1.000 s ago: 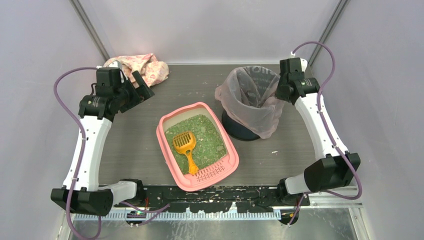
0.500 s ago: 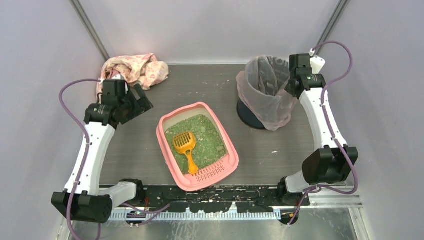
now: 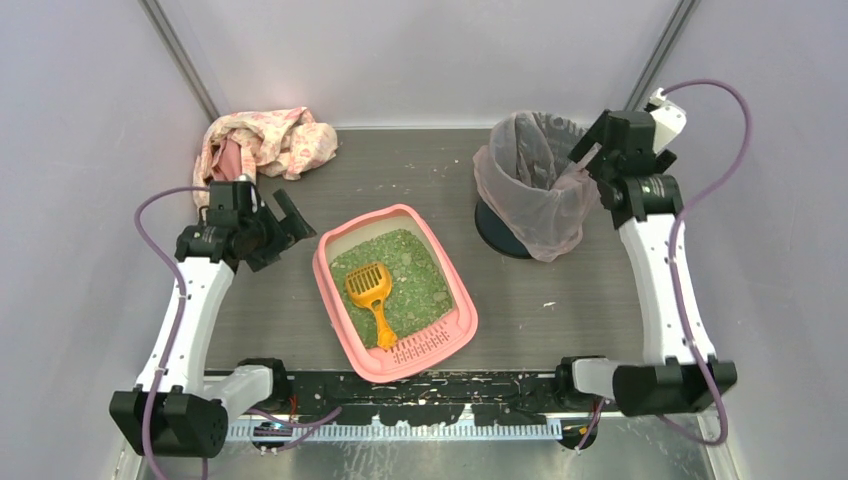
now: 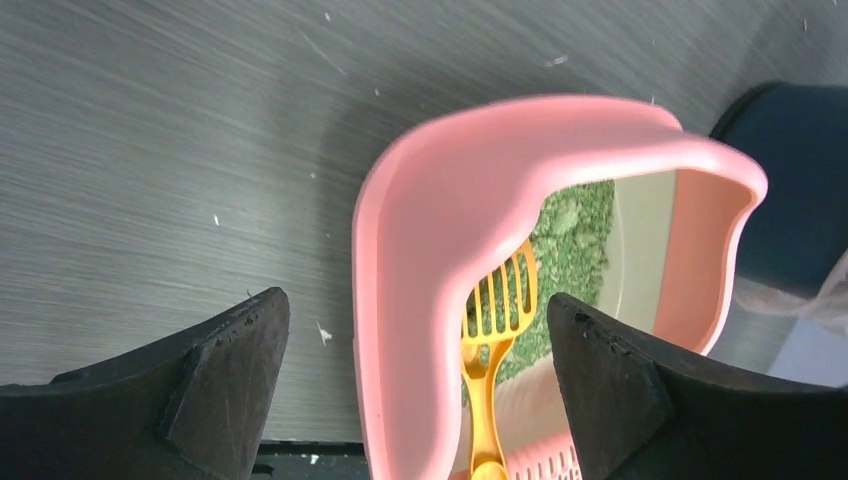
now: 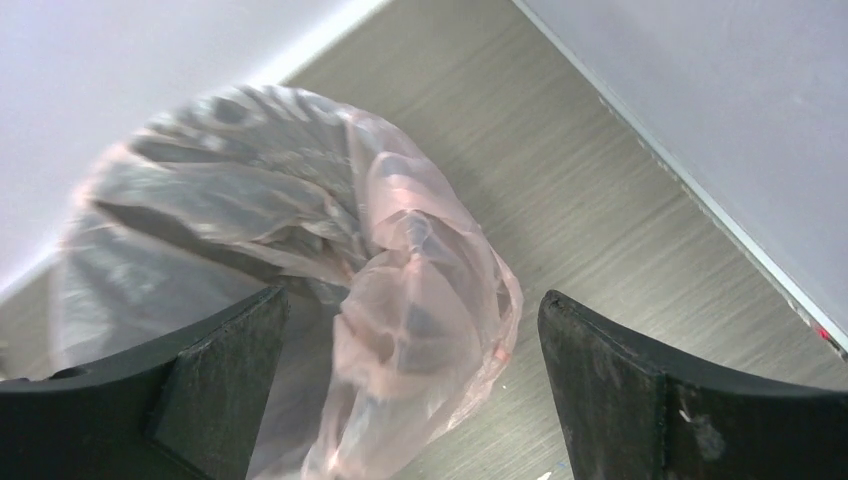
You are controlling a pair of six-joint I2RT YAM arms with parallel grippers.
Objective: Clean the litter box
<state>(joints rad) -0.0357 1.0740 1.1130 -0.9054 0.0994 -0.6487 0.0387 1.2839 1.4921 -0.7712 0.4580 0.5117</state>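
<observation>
Litter box [image 3: 430, 348] sits mid-table, slotted lip toward the arm bases, green granules [image 3: 420, 285] spread inside. An orange scoop [image 3: 370, 290] lies on the granules, handle pointing at the slotted end.

Left claw [image 3: 285, 232]: released, fingers wide, nothing between them. It hangs just outside the box's far-left corner; in its wrist view the pink rim [image 4: 440, 200] fills the gap, with the scoop [image 4: 495, 310] visible beyond.

Right claw [image 3: 588, 160]: released too, empty, beside the bagged bin [image 3: 495, 235] at far right. The bag is slack and leans partly across the bin's mouth.

We judge the step in hand to be taking up the scoop. To do it well, we clear the rim first rather than nudge the wall and slide the box. We then set the fingers across the handle, not the slotted blade, and close low near the grate end. The bin is well apart from the box, so we keep the blade level in transit to avoid spilling granules.
</observation>
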